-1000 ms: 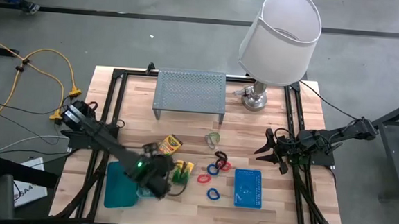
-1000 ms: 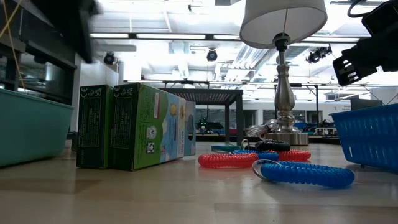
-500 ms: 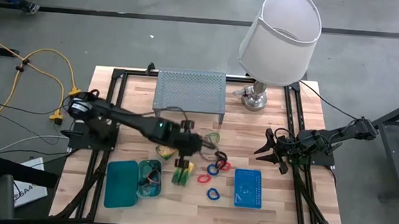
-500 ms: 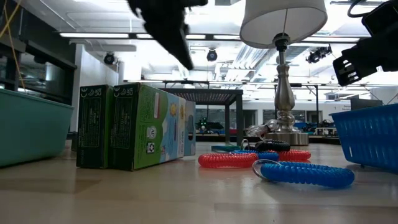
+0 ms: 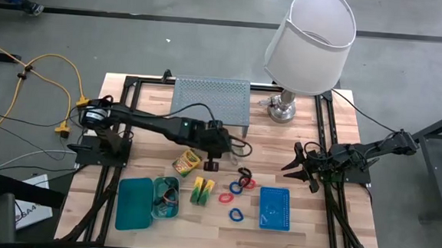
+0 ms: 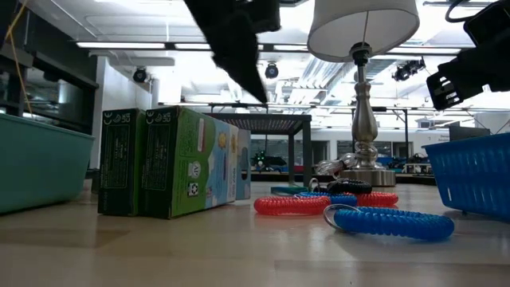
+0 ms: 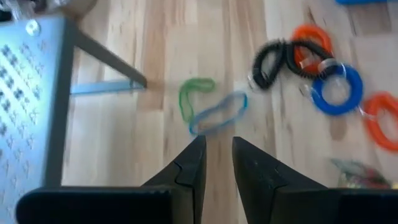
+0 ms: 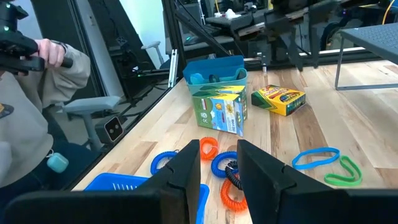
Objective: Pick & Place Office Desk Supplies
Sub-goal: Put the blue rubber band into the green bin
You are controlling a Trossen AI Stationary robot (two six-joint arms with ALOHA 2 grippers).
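Observation:
My left gripper (image 5: 211,165) is still moving, open with a narrow gap, just right of the yellow-green crayon box (image 5: 187,162), which lies flat on the table. In the left wrist view its fingers (image 7: 217,158) point at a green band (image 7: 196,93) and a thin blue band (image 7: 217,113). The yellow-green blocks (image 5: 202,190) stand upright on their ends (image 6: 187,163). Red, blue and black coil loops (image 5: 240,184) lie right of them. Two teal trays (image 5: 134,203) sit near left, and the blue mesh basket (image 5: 275,208) near right. My right gripper (image 5: 289,165) waits open at the right edge.
The grey perforated riser shelf (image 5: 211,102) stands at the far edge, just beyond my left gripper. The white-shaded lamp (image 5: 311,37) rises at the far right. A person (image 8: 31,112) sits beyond the table's edge in the right wrist view. The green and blue bands lie between the shelf and the loops.
My left arm has swung from over the teal trays at the near left toward the far right, passing over the crayon box and still moving in front of the riser shelf. The smaller teal tray, covered before, now shows. Nothing on the table has moved.

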